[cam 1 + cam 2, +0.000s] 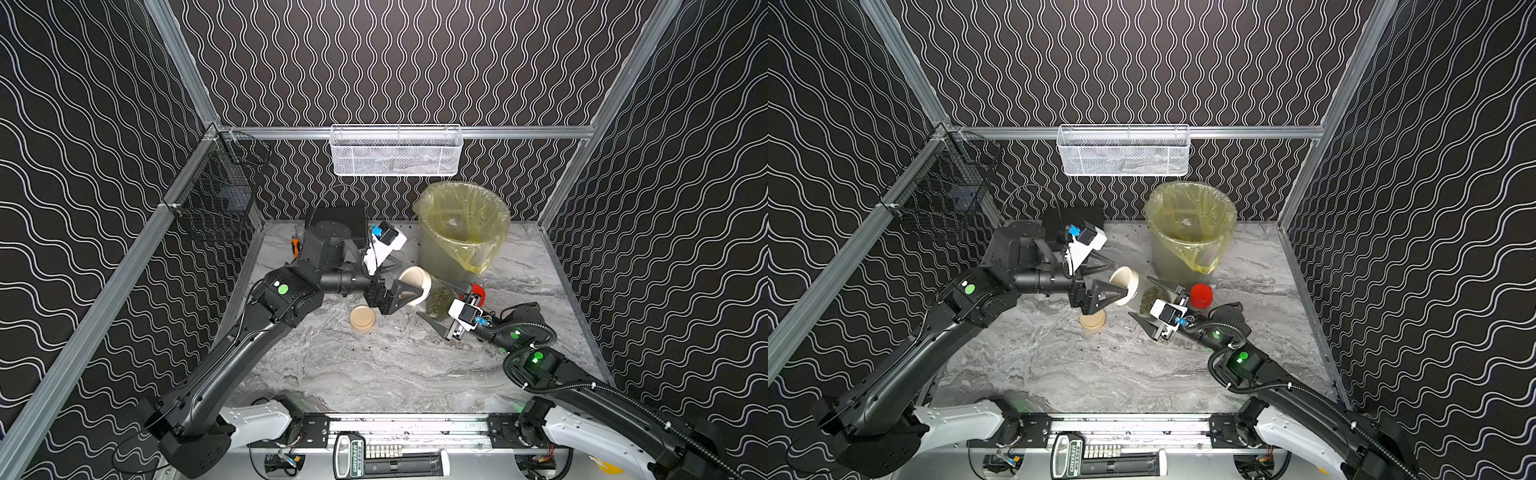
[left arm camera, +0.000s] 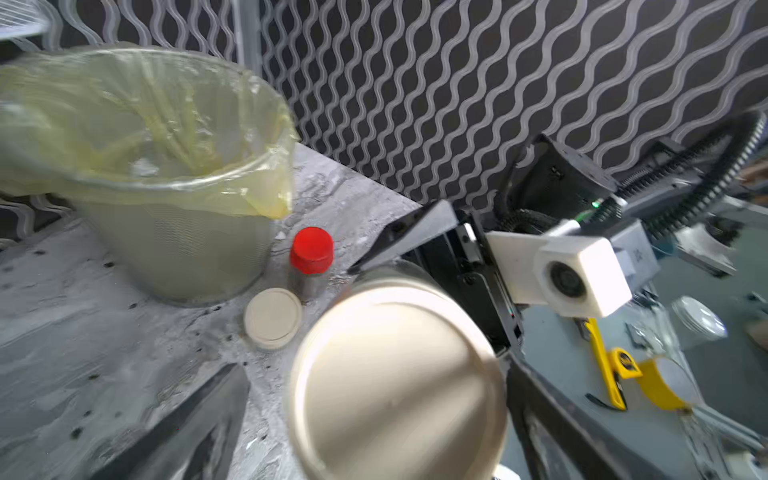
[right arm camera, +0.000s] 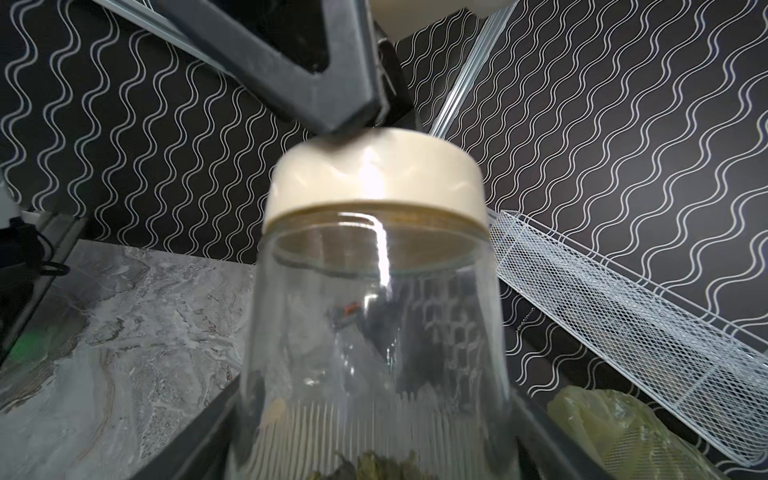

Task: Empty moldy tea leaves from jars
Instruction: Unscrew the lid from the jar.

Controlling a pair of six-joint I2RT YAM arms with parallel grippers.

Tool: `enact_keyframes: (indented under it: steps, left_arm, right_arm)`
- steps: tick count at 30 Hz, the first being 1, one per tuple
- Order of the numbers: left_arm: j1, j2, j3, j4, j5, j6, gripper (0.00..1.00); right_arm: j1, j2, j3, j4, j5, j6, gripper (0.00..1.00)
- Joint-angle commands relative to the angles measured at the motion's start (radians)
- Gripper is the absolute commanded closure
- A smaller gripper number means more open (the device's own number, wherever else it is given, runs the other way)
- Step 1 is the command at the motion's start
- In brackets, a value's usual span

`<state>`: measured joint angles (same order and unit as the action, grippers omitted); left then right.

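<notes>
One tilted glass jar (image 3: 374, 332) clamped between right fingers (image 1: 435, 325); left fingers (image 2: 195, 424) spread wide astride its cream lid (image 1: 417, 276), one touching the rim; tea leaves (image 1: 438, 301) inside.

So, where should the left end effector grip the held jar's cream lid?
Grip the cream lid by its round side wall, coming head-on: the jar is tilted, lid toward the left end effector, its body in the right end effector.

Yellow-lined bucket (image 1: 438, 253), white mesh basket (image 1: 395, 160)
</notes>
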<state>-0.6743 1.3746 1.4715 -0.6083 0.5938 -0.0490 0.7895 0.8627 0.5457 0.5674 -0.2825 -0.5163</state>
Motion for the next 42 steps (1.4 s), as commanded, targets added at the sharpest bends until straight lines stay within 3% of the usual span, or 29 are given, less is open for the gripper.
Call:
enact_keyframes:
  steps: [1, 5, 9, 11, 14, 18, 21, 25, 27, 28, 36, 42]
  left_arm:
    - [0.001, 0.010, -0.010, -0.005, 0.023, 0.037, 0.05]
    - [0.000, 0.008, -0.024, 0.002, 0.010, 0.031, 0.08]
    - [0.001, 0.009, -0.025, 0.002, -0.019, 0.011, 0.27]
    - [0.001, 0.009, -0.024, 0.014, -0.024, -0.021, 0.33]
    - [0.000, 0.012, -0.023, 0.035, -0.062, -0.159, 0.38]
    - [0.000, 0.027, -0.034, 0.058, -0.094, -0.461, 0.47]
    - [0.001, 0.020, -0.082, 0.136, -0.070, -0.644, 0.45]
    - [0.001, -0.008, -0.151, 0.298, -0.010, -0.746, 0.24]
    - [0.000, -0.011, -0.146, 0.301, -0.017, -0.722, 0.05]
    - [0.000, -0.010, -0.134, 0.282, -0.034, -0.696, 0.01]
    - [-0.001, -0.070, -0.064, 0.189, -0.184, -0.429, 0.01]
    - [0.000, -0.091, -0.073, 0.161, -0.089, -0.070, 0.01]
  right_arm:
    - [0.000, -0.002, 0.018, 0.061, -0.024, 0.001, 0.65]
    - [0.000, 0.008, 0.019, 0.060, -0.018, -0.001, 0.65]
    - [0.000, 0.015, 0.022, 0.056, -0.020, -0.006, 0.65]
    - [-0.001, 0.019, 0.022, 0.053, -0.014, -0.017, 0.65]
    - [0.000, 0.028, 0.021, 0.054, 0.032, -0.056, 0.65]
    - [-0.001, 0.068, 0.023, 0.081, 0.187, -0.195, 0.65]
    - [0.000, 0.104, 0.010, 0.157, 0.303, -0.297, 0.65]
    - [0.013, 0.117, 0.017, 0.169, 0.342, -0.354, 0.65]
    - [0.013, 0.106, 0.017, 0.164, 0.312, -0.332, 0.65]
    - [0.013, 0.098, 0.017, 0.160, 0.291, -0.320, 0.65]
    - [0.015, 0.037, 0.001, 0.134, 0.254, -0.235, 0.66]
    - [0.018, -0.002, 0.000, 0.099, 0.213, -0.213, 0.66]
